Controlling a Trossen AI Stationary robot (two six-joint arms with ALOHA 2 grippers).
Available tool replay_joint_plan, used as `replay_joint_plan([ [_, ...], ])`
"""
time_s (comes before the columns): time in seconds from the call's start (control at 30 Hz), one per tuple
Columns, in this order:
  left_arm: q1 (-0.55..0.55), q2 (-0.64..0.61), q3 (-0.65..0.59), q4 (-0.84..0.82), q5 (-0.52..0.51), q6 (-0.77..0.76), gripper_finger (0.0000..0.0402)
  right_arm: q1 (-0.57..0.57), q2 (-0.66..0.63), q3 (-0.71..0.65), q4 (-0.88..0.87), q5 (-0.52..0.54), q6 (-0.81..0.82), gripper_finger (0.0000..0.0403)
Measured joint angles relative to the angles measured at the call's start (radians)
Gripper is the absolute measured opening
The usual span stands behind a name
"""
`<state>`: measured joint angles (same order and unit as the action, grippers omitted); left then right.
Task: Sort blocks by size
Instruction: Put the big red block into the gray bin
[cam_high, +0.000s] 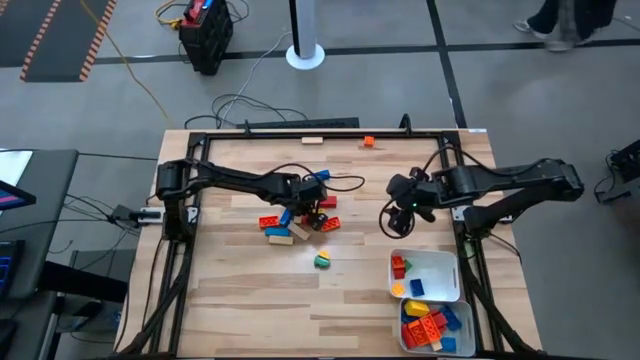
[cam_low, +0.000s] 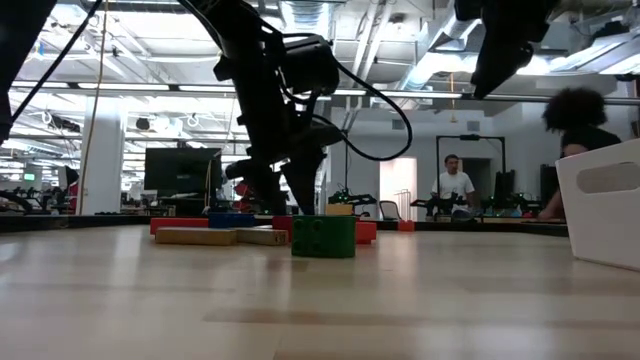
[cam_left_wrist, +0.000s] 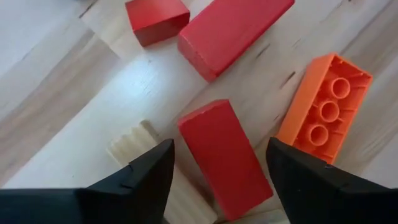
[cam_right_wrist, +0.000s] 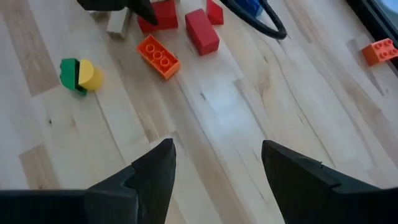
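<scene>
Your left pincer (cam_left_wrist: 217, 171) sits low over the block pile, its fingers parted and straddling a plain red block (cam_left_wrist: 224, 155) that lies flat on the worktop (cam_left_wrist: 50, 118). The red block is between the fingers, but whether either finger touches it cannot be told. Just beside that block lies an orange studded brick (cam_left_wrist: 323, 106), turned upside down with three hollow tubes showing. A ridged tan piece (cam_left_wrist: 130, 143) peeks out by the other finger. Farther on, a longer red block (cam_left_wrist: 233, 28) and a small red cube (cam_left_wrist: 155, 18) lie close together.

From above, you see the left arm (cam_high: 235, 180) stretched from the left edge of the worktop toward the middle, wrist bent down onto the cluster of red, blue and tan blocks (cam_high: 290, 222). A green-and-yellow brick (cam_high: 322, 261) stands apart, nearer the front.

Your right pincer (cam_high: 405, 215) hangs above bare wood right of centre — fingers wide, gripping nothing. Its arm (cam_high: 510, 182) reaches in from the right edge, elbow folded. Near the front right corner, two white trays (cam_high: 452, 262) hold sorted red, blue, yellow and orange bricks. One orange brick (cam_high: 368, 142) and a tan strip (cam_high: 313, 140) lie alone by the far rail.
</scene>
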<state>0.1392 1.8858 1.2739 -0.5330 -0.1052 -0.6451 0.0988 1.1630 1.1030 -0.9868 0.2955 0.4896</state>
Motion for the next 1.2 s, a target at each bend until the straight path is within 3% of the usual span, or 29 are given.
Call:
replay_joint_plan([
  [0.3,0.002,0.049,-0.001,0.025,0.114,0.098,0.0188,0.007,-0.006,0.0,0.01,0.003,0.016,0.0265],
  [0.6,0.007,0.023,-0.001,0.027,0.057,0.129,0.0125,0.034,-0.018,0.0,0.008,0.022,0.04,0.0265],
  [0.83,0.007,-0.044,-0.002,0.104,0.056,0.137,0.0125,0.118,-0.063,-0.009,0.019,0.021,0.052,0.0265],
  [1.0,0.014,-0.135,-0.002,0.257,0.097,0.176,0.0125,0.138,-0.188,-0.116,0.141,0.017,0.092,0.0265],
  [1.2,0.001,-0.18,-0.002,0.565,0.265,0.254,0.0125,0.08,-0.325,-0.277,0.538,0.017,0.081,0.0265],
])
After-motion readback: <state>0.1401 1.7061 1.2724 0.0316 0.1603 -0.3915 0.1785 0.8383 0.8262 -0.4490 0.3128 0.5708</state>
